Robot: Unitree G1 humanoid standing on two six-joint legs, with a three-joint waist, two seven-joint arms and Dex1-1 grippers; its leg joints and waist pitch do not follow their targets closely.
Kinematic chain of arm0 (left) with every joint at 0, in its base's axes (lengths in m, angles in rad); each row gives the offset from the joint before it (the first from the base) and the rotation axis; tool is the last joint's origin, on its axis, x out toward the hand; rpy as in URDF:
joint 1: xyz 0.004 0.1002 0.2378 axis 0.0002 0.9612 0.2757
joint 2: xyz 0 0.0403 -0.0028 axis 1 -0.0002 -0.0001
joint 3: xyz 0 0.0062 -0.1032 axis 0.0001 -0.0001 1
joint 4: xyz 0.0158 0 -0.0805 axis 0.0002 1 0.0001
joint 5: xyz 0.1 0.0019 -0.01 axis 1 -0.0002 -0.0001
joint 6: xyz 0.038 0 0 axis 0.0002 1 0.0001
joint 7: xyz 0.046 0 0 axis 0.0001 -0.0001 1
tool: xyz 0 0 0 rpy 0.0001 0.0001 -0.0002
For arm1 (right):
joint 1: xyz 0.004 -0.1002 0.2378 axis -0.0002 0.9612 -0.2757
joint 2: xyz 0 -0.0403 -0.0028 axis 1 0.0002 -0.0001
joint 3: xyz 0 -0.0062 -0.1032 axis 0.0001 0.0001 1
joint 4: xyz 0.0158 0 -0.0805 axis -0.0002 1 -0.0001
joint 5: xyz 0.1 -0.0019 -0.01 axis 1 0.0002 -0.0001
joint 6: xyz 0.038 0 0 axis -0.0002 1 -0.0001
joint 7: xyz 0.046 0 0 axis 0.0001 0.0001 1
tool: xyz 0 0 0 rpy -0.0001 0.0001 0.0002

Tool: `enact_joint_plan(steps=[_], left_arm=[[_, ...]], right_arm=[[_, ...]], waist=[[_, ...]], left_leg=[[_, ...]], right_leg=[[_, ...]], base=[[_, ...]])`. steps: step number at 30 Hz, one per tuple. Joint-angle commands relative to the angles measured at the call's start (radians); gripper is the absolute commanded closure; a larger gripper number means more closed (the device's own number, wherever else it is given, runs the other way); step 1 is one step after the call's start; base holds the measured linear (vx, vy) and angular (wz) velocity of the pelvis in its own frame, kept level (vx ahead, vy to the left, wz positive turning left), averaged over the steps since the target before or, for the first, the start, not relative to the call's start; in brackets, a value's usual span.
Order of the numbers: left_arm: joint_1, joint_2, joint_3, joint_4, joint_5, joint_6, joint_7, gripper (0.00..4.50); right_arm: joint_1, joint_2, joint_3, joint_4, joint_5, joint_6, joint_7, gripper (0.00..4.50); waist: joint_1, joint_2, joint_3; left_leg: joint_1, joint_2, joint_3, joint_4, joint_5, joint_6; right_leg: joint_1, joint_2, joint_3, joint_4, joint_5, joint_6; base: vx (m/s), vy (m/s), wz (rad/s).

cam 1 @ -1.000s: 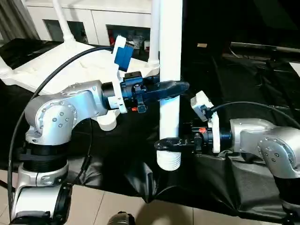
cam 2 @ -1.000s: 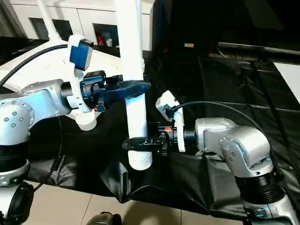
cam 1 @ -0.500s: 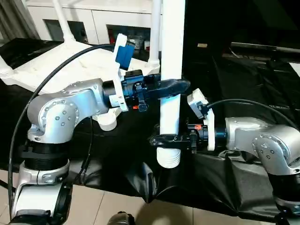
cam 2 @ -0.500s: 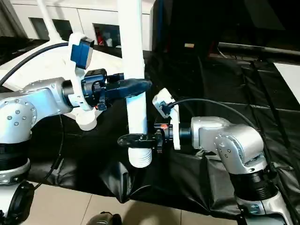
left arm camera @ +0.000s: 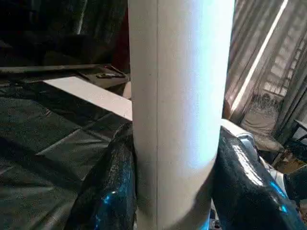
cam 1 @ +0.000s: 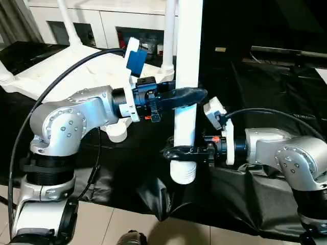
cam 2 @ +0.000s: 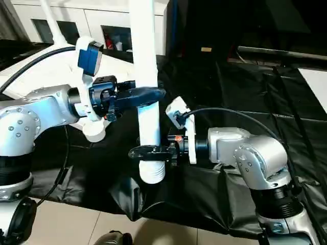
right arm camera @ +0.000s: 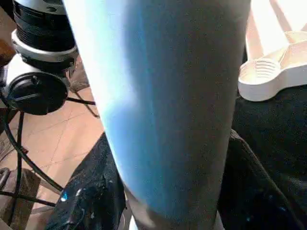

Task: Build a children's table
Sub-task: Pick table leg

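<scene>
Held upright at frame center: white leg (cam 1: 187,76), clamped mid-shaft by left gripper (cam 1: 190,95) and just above its ribbed lower end by right gripper (cam 1: 179,152). Open corner socket (cam 1: 117,133) of upturned tabletop (cam 1: 56,76) down-left of leg, nearer left arm.

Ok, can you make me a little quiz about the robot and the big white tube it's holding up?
1. True or false: the long white plastic table leg is lying flat on the black cloth.
2. Which gripper grasps the leg nearer its ribbed bottom end? A) left gripper B) right gripper
3. Fill in: behind the arms, the white plastic tabletop lies upside down with ____ already standing up from it.

Key:
1. False; it is held upright.
2. B
3. Legs
</scene>
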Motion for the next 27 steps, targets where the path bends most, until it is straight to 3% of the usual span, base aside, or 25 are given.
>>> enact_joint_plan(steps=[1,5,6,11,14,15,18,20,21,22,24,25,27], left_arm=[[-0.015,0.004,-0.006,-0.009,0.004,-0.017,0.002,2.73],[-0.010,-0.013,0.008,0.007,0.016,-0.031,0.034,2.73],[-0.003,-0.028,0.025,0.012,0.007,-0.034,0.049,2.17],[0.031,-0.100,0.100,0.013,-0.040,-0.081,0.099,1.74],[0.081,-0.261,0.232,0.028,-0.110,-0.235,0.233,1.60],[0.094,-0.290,0.258,0.026,-0.147,-0.245,0.258,1.60],[0.126,-0.323,0.281,-0.007,-0.177,-0.278,0.279,1.60],[0.175,-0.327,0.276,-0.079,-0.118,-0.288,0.346,1.60],[0.216,-0.289,0.246,-0.128,0.024,-0.299,0.409,1.60],[0.226,-0.278,0.239,-0.139,0.057,-0.302,0.421,1.60],[0.254,-0.250,0.225,-0.165,0.136,-0.312,0.453,1.60],[0.293,-0.204,0.199,-0.183,0.259,-0.337,0.507,1.60],[0.332,-0.172,0.175,-0.192,0.378,-0.391,0.564,1.60]], right_arm=[[-0.003,-0.001,-0.015,0.002,0.011,0.009,-0.012,2.46],[0.001,0.006,-0.023,0.002,0.015,0.003,-0.023,2.49],[0.004,0.015,-0.032,0.002,0.017,-0.001,-0.033,2.50],[0.015,0.056,-0.084,0.003,0.036,-0.016,-0.075,2.59],[0.018,0.125,-0.192,-0.006,0.104,-0.023,-0.145,2.63],[0.020,0.134,-0.210,-0.011,0.114,-0.026,-0.157,2.64],[0.025,0.148,-0.240,-0.022,0.127,-0.036,-0.185,2.64],[0.038,0.163,-0.287,-0.040,0.083,-0.087,-0.264,2.64],[0.042,0.167,-0.312,-0.040,-0.003,-0.162,-0.345,2.64],[0.044,0.167,-0.316,-0.039,-0.025,-0.181,-0.362,2.64],[0.051,0.156,-0.309,-0.036,-0.095,-0.225,-0.407,2.64],[0.075,0.129,-0.282,-0.022,-0.199,-0.303,-0.453,2.64],[0.105,0.107,-0.255,-0.015,-0.291,-0.369,-0.494,2.64]], waist=[[0.003,-0.016,-0.080],[0.004,-0.015,-0.081],[0.004,-0.014,-0.082],[0.006,-0.015,-0.088],[0.008,-0.018,-0.091],[0.011,-0.021,-0.089],[0.014,-0.017,-0.089],[0.011,-0.018,-0.086],[0.010,-0.017,-0.084],[0.010,-0.016,-0.084],[0.004,-0.019,-0.078],[0.003,-0.019,-0.074],[0.002,-0.017,-0.071]], left_leg=[[0.039,0.044,-0.016,-0.062,-0.137,-0.035],[0.040,0.045,-0.016,-0.062,-0.138,-0.037],[0.040,0.045,-0.016,-0.061,-0.138,-0.038],[0.037,0.045,-0.016,-0.058,-0.120,-0.028],[0.035,0.047,-0.014,-0.055,-0.121,-0.017],[0.033,0.046,-0.015,-0.054,-0.124,-0.010],[0.036,0.048,-0.016,-0.057,-0.128,-0.011],[0.036,0.052,-0.018,-0.064,-0.148,-0.026],[0.040,0.051,-0.018,-0.066,-0.164,-0.038],[0.040,0.057,-0.022,-0.070,-0.170,-0.046],[0.045,0.050,-0.019,-0.074,-0.206,-0.075],[0.045,0.049,-0.020,-0.076,-0.219,-0.086],[0.046,0.052,-0.024,-0.082,-0.245,-0.104]], right_leg=[[0.024,-0.075,0.039,-0.077,-0.094,-0.195],[0.024,-0.075,0.039,-0.077,-0.093,-0.195],[0.025,-0.075,0.038,-0.076,-0.090,-0.196],[0.029,-0.078,0.036,-0.074,-0.043,-0.218],[0.032,-0.082,0.036,-0.073,-0.014,-0.241],[0.033,-0.082,0.035,-0.075,-0.015,-0.248],[0.029,-0.077,0.036,-0.077,-0.038,-0.218],[0.026,-0.077,0.036,-0.079,-0.063,-0.195],[0.022,-0.075,0.036,-0.082,-0.088,-0.177],[0.022,-0.075,0.037,-0.083,-0.096,-0.158],[0.016,-0.073,0.040,-0.093,-0.178,-0.103],[0.014,-0.073,0.041,-0.098,-0.211,-0.087],[0.008,-0.070,0.042,-0.100,-0.224,-0.049]], base=[[0.000,0.000,0.00],[0.000,0.000,0.00],[0.000,0.000,0.00],[0.000,0.000,0.00],[0.000,0.000,0.00],[0.000,0.000,0.00],[0.000,0.000,0.00],[0.000,0.000,0.00],[0.000,0.000,0.00],[0.000,0.000,0.00],[0.000,0.000,0.00],[0.000,0.000,0.00],[0.000,0.000,0.00]])
